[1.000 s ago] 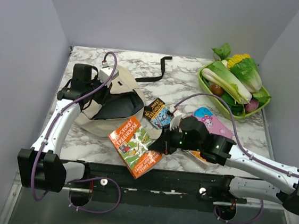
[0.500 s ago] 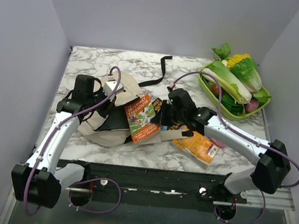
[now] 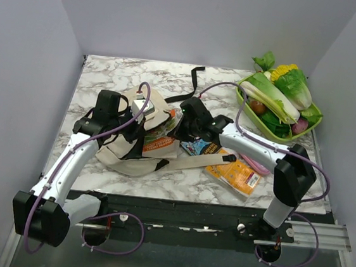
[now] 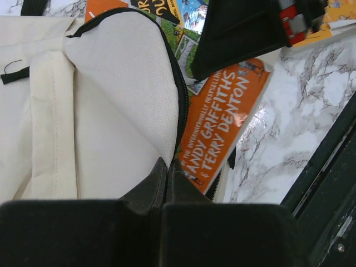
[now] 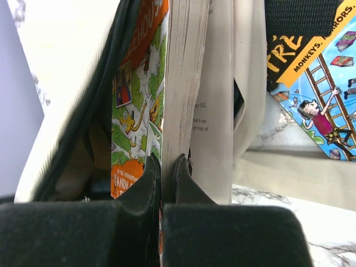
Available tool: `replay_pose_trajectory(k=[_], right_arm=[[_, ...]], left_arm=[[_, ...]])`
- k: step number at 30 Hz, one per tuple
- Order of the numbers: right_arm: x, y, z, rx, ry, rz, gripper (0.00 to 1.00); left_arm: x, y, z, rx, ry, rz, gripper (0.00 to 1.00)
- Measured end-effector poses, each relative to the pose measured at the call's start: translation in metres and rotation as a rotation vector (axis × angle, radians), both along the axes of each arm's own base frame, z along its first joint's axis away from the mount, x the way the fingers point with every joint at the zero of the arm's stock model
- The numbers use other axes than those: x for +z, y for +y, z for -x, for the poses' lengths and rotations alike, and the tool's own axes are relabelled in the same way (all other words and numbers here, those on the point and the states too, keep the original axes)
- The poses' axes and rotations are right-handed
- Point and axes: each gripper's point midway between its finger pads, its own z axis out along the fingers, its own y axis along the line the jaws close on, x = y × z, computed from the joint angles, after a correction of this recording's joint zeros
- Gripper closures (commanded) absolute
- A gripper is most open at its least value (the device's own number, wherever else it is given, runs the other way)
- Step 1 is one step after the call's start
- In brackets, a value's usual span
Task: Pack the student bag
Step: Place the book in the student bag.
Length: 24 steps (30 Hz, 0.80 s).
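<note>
The cream student bag (image 3: pixel 120 150) lies at centre-left, its black-zipped mouth facing right. My left gripper (image 3: pixel 142 118) is shut on the bag's upper flap at the zip edge (image 4: pixel 167 167), lifting it. My right gripper (image 3: pixel 180 122) is shut on the page block of the orange and green Treehouse book (image 3: pixel 159 139), seen edge-on in the right wrist view (image 5: pixel 182 83), and the book sits partly inside the bag's mouth. Its orange cover shows under the flap in the left wrist view (image 4: pixel 219 119).
A second Treehouse book (image 3: pixel 201 147) and an orange book (image 3: pixel 234 174) lie right of the bag, with a pink book (image 3: pixel 257 164) under my right arm. The beige strap (image 3: pixel 190 165) runs across them. A green tray of vegetables (image 3: pixel 282 101) stands at back right.
My right gripper has carried the orange and green book from the front of the table backward into the bag's mouth. My left gripper has kept the flap lifted and shifted slightly right.
</note>
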Motion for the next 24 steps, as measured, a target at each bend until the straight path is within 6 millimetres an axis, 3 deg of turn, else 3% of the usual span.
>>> replay_pose_trajectory(k=[7, 11, 14, 15, 17, 18, 21, 24], right_arm=[[-0.013, 0.019, -0.012, -0.136, -0.018, -0.005, 0.99], [-0.013, 0.047, -0.015, -0.147, -0.049, -0.038, 0.99], [-0.016, 0.072, -0.018, -0.120, -0.063, -0.057, 0.62], [-0.018, 0.078, -0.018, -0.109, -0.064, -0.060, 0.41], [-0.025, 0.082, -0.015, -0.075, -0.056, -0.052, 0.27], [-0.027, 0.082, -0.014, -0.070, -0.052, -0.051, 0.22], [-0.042, 0.069, -0.007, -0.038, -0.034, -0.020, 0.21], [-0.059, 0.045, 0.011, -0.023, -0.002, 0.027, 0.30]], left_arm=[[0.003, -0.006, 0.003, -0.022, 0.009, 0.032, 1.00], [0.003, -0.007, 0.006, -0.034, 0.019, 0.040, 1.00], [0.003, -0.008, 0.007, -0.042, 0.018, 0.040, 1.00], [0.003, -0.008, 0.007, -0.043, 0.016, 0.039, 1.00], [0.003, -0.008, 0.007, -0.048, 0.010, 0.035, 1.00], [0.003, -0.007, 0.007, -0.047, 0.012, 0.031, 1.00], [0.003, -0.005, 0.006, -0.044, 0.013, 0.029, 1.00], [0.002, -0.004, 0.006, -0.045, 0.014, 0.028, 1.00]])
